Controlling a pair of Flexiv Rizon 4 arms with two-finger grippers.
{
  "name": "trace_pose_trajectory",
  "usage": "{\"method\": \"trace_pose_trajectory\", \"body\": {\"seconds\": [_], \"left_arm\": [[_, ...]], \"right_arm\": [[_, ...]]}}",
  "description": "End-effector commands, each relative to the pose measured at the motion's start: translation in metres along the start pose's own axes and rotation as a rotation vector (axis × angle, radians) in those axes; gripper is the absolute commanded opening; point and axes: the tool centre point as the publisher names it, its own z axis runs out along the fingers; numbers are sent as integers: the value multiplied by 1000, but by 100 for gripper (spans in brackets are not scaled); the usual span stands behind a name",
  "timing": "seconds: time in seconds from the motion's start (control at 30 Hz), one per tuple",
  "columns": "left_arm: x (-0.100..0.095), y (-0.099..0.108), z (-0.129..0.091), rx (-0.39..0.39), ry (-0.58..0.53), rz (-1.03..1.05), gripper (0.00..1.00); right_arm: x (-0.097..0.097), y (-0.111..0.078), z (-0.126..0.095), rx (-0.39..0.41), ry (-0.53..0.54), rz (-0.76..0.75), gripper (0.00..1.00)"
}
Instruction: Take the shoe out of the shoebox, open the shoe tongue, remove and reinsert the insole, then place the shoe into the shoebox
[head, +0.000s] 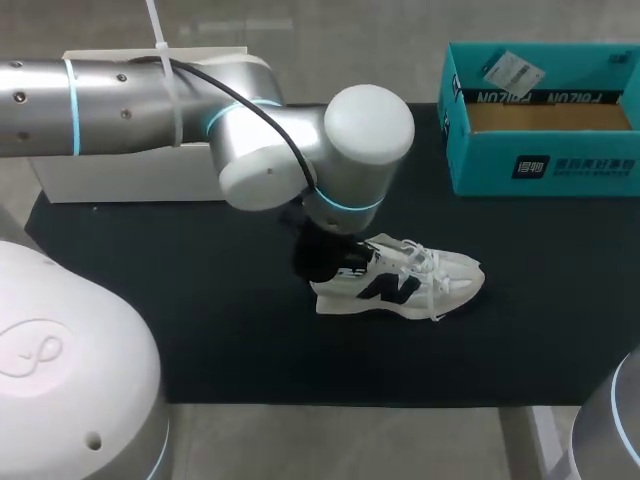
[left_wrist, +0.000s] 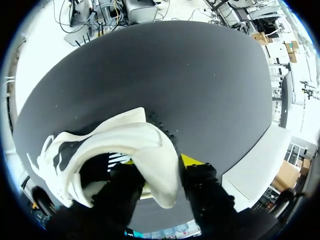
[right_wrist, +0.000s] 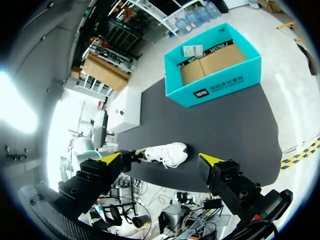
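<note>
L gripper (left_wrist: 162, 170) clenched on shoe (head: 405, 282) heel, prob. both fingers touching. Toe points toward R side. Shoebox (head: 545, 165) further R. R gripper (right_wrist: 161, 160) released, well apart.

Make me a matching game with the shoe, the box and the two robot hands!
Things:
1. shoe
2. shoebox
3. left hand
4. right hand

States:
A. open, holding nothing
B. white, on the black mat
C. teal, no shoe inside
D. shut on the shoe's heel

Pairs: 1-B, 2-C, 3-D, 4-A
</note>
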Motion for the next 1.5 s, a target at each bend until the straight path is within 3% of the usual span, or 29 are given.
{"method": "trace_pose_trajectory", "body": {"seconds": [0.03,0.17,0.67,0.87,1.0,1.5], "left_arm": [[11,5,-16,1,-65,-6,100],[21,10,-38,-11,-116,-34,100],[65,34,-83,96,-371,-391,100],[82,42,-96,353,-662,-416,100],[91,43,-105,358,-711,-423,100],[90,41,-109,365,-702,-396,100]], "right_arm": [[0,0,1,0,-2,2,100],[0,0,1,0,-2,2,100],[0,0,1,0,-2,2,100],[0,0,1,0,-2,2,100],[0,0,1,0,-2,2,100],[0,0,1,0,-2,2,100]]}}
